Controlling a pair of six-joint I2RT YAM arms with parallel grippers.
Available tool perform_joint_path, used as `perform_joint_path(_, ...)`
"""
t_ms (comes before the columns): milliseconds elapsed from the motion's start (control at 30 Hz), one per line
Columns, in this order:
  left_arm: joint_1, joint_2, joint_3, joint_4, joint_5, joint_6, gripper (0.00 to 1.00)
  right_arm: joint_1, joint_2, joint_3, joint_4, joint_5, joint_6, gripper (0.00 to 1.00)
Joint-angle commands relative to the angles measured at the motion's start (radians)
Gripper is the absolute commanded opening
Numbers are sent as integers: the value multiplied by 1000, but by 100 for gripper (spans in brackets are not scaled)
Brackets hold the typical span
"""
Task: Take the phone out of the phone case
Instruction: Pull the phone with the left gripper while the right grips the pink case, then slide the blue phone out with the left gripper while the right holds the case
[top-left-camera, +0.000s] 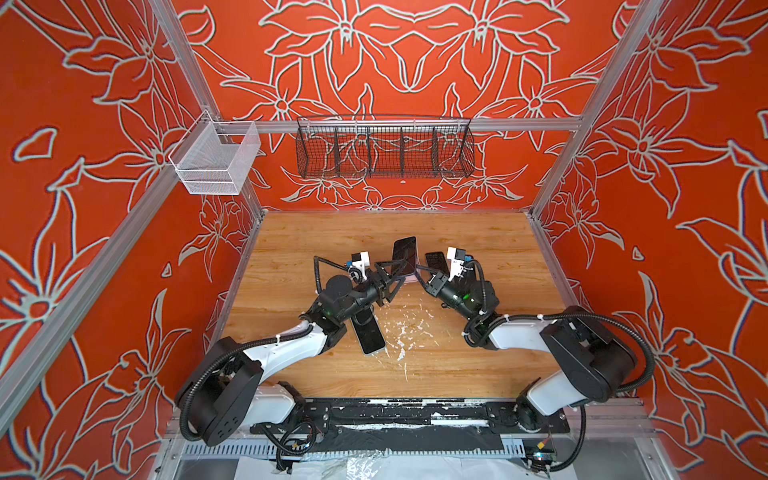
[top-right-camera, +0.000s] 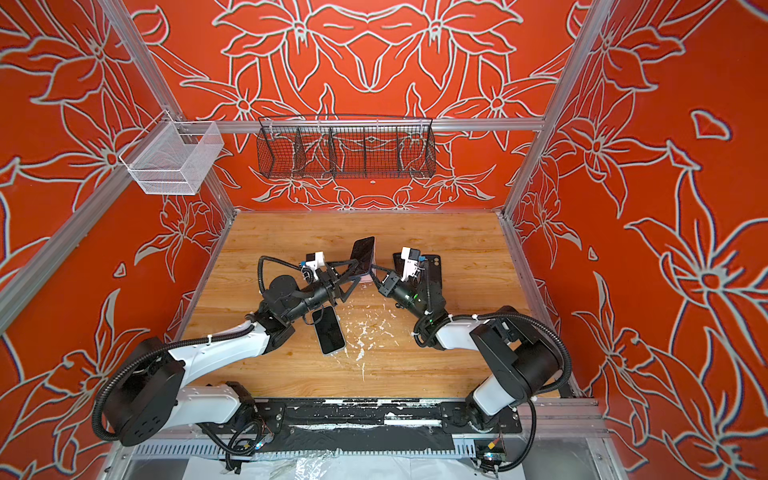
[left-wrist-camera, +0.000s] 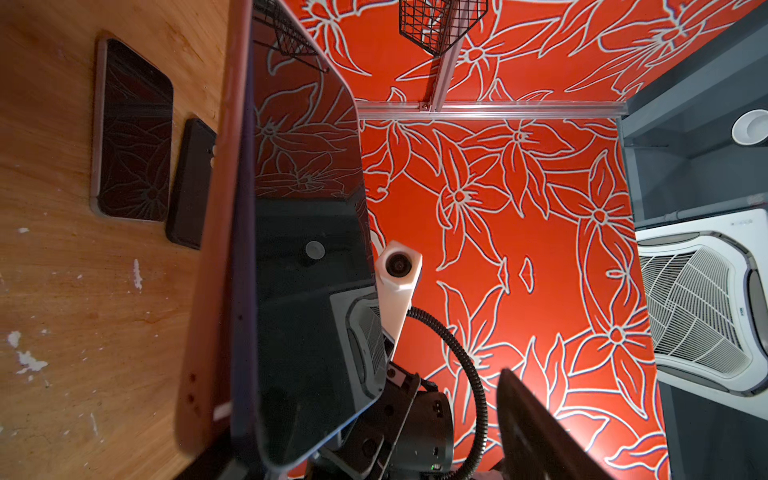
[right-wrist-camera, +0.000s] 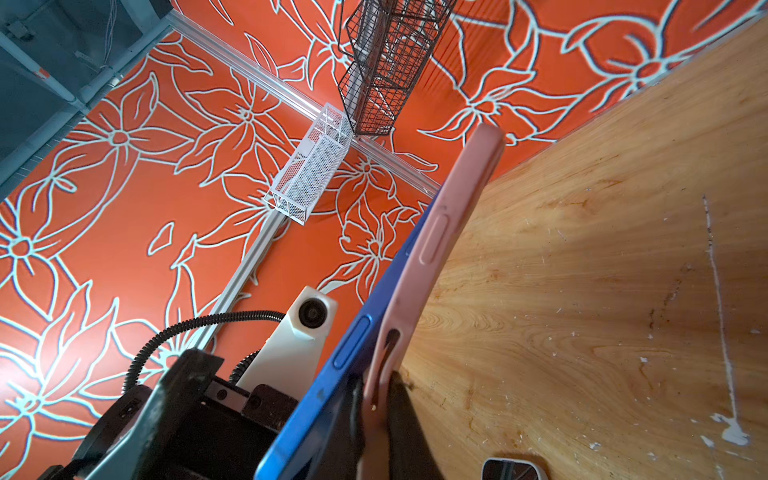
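A blue phone (top-left-camera: 405, 253) with a dark screen (left-wrist-camera: 307, 249) stands upright above mid-table in both top views, still seated in a pink phone case (right-wrist-camera: 449, 232). In the right wrist view the phone's blue edge (right-wrist-camera: 332, 390) has come away from the case at the near corner. My right gripper (top-left-camera: 417, 272) is shut on that loose edge of the case. My left gripper (top-left-camera: 404, 270) straddles the phone with its jaws open. One of its fingers (left-wrist-camera: 536, 436) stands well off the screen and the other is hidden behind the case.
Another phone (top-left-camera: 368, 334) lies flat under my left arm. A black case (left-wrist-camera: 191, 187) and a dark-screened phone (left-wrist-camera: 133, 137) lie on the table beyond my right gripper. A black wire basket (top-left-camera: 384, 147) hangs on the back rail and a white mesh basket (top-left-camera: 216, 160) on the left rail.
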Motion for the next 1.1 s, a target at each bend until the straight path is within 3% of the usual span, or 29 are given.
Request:
perform_joint_path(0, -1, 3, -1, -8, -13, 10, 68, 14, -48, -4, 96, -21, -6, 0)
perform_joint_path(633, -1, -80, -23, -101, -78, 26, 48, 14, -84, -17, 88, -39, -9, 0)
perform_joint_path(1067, 1, -61, -9, -102, -79, 49, 24, 14, -98, -23, 71, -62, -6, 0)
